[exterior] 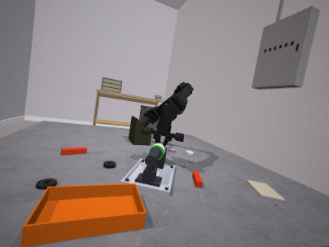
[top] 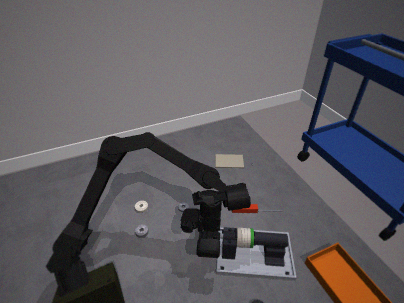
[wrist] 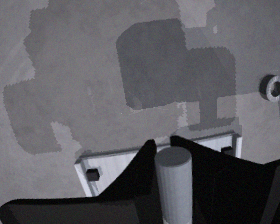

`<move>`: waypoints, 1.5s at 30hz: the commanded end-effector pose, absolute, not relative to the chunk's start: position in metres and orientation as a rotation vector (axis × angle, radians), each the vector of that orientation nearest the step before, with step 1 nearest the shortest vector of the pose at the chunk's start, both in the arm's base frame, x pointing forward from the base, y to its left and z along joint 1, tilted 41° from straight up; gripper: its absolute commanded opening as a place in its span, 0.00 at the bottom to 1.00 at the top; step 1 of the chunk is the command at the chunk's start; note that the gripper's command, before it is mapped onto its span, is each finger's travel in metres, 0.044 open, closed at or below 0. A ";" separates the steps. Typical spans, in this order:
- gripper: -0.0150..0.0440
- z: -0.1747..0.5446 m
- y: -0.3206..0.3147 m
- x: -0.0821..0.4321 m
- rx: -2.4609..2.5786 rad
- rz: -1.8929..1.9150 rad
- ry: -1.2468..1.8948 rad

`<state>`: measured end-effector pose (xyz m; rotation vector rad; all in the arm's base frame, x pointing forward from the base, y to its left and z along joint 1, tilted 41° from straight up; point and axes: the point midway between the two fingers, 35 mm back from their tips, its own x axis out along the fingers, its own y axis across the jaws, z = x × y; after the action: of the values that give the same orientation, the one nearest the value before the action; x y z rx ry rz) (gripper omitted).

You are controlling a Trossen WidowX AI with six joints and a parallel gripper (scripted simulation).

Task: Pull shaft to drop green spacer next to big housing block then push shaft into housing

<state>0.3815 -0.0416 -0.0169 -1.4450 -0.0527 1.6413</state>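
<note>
The gripper (top: 216, 236) (exterior: 161, 140) (wrist: 164, 143) is shut on the shaft (wrist: 174, 187), whose round end shows between the fingers in the wrist view. The green spacer (top: 252, 237) (exterior: 163, 153) is on the shaft line, against the dark housing block (top: 272, 239) (exterior: 153, 159). Cream spacers (top: 244, 237) sit between it and the dark bracket (top: 229, 242) on the gripper side. All stand on the white base plate (top: 250, 270) (wrist: 117, 167). The shaft inside the spacers and housing is hidden.
An orange tray (top: 345, 279) (exterior: 81, 230) lies beyond the housing end. A red-handled screwdriver (top: 247, 209) (exterior: 197, 179) lies beside the plate. Loose rings, one cream (top: 141, 206) and one grey (top: 142, 230), lie toward the arm's base. A beige panel (top: 229, 160) (exterior: 265, 190) lies farther off.
</note>
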 end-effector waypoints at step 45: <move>0.25 -0.015 -0.038 0.376 -1.439 1.641 -0.054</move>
<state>0.3772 -0.0389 -0.0153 -1.4433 -0.0525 1.6409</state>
